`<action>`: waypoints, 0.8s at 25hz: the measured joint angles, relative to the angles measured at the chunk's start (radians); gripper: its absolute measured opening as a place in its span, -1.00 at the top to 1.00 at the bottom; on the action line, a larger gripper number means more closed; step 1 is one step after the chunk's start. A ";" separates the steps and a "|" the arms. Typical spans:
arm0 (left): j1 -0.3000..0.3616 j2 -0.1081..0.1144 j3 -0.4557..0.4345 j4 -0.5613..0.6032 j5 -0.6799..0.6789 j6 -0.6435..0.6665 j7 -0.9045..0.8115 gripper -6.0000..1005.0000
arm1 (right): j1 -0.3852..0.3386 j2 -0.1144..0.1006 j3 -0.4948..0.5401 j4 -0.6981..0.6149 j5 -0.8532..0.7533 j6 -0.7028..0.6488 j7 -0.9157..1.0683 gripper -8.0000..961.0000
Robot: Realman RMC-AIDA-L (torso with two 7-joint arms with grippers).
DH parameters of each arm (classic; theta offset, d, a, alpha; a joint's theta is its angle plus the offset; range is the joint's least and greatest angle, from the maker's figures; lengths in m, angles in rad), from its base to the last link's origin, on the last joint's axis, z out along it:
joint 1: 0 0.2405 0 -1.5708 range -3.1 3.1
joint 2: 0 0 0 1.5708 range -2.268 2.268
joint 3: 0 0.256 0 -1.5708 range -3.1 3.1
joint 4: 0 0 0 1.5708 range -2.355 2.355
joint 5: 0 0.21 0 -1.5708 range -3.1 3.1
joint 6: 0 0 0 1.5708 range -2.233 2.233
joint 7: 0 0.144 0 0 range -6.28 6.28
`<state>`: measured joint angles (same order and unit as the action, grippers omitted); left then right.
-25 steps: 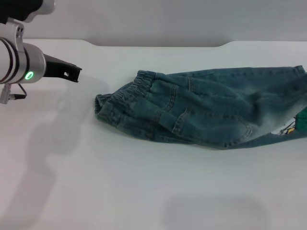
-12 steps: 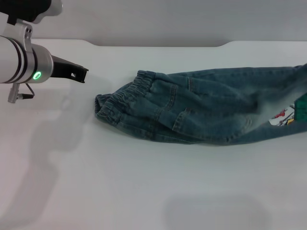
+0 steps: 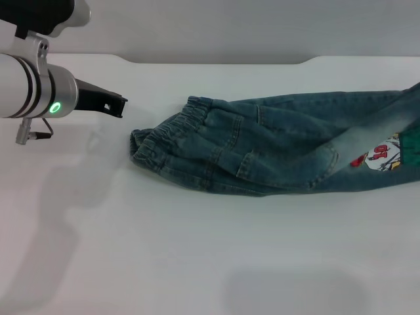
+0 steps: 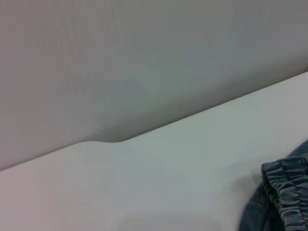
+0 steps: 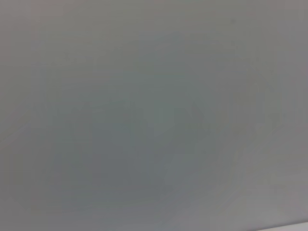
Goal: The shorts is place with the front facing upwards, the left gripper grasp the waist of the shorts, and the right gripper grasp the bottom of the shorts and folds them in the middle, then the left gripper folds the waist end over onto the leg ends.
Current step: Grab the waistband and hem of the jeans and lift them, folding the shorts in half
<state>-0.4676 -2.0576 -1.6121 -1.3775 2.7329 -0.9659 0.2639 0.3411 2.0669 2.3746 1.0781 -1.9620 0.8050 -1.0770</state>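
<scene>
your left gripper (image 3: 117, 104) hovers beside the waist of the shorts (image 3: 164, 134), not touching it.
you can't tell from here whether its fingers are spread or pressed together. the shorts (image 3: 275, 147) lie lengthwise on the white table (image 3: 197, 262), waist toward its left edge, legs running off toward the right edge, cartoon patch (image 3: 380, 156) facing up. your right gripper isn't visible.

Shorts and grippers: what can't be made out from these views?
- Leg ends: cut off by the head view's right edge, where the shorts run out of frame.
- Right gripper: in no view; the right wrist view shows only blank grey.
- Left gripper: side-on in the head view, absent from its own wrist view.
</scene>
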 joint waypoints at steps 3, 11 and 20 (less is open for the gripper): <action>-0.002 0.000 0.002 0.000 -0.010 -0.002 0.003 0.97 | 0.007 0.002 0.000 -0.006 -0.001 0.000 -0.001 0.82; -0.006 -0.001 0.005 0.000 -0.034 -0.014 0.028 0.96 | 0.016 0.005 -0.023 -0.057 -0.011 -0.110 -0.086 0.68; 0.007 -0.001 0.000 0.009 -0.094 -0.013 0.074 0.95 | 0.015 0.006 -0.066 -0.085 -0.011 -0.167 -0.157 0.28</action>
<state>-0.4606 -2.0585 -1.6124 -1.3687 2.6386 -0.9790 0.3375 0.3562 2.0725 2.3089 0.9929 -1.9727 0.6384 -1.2343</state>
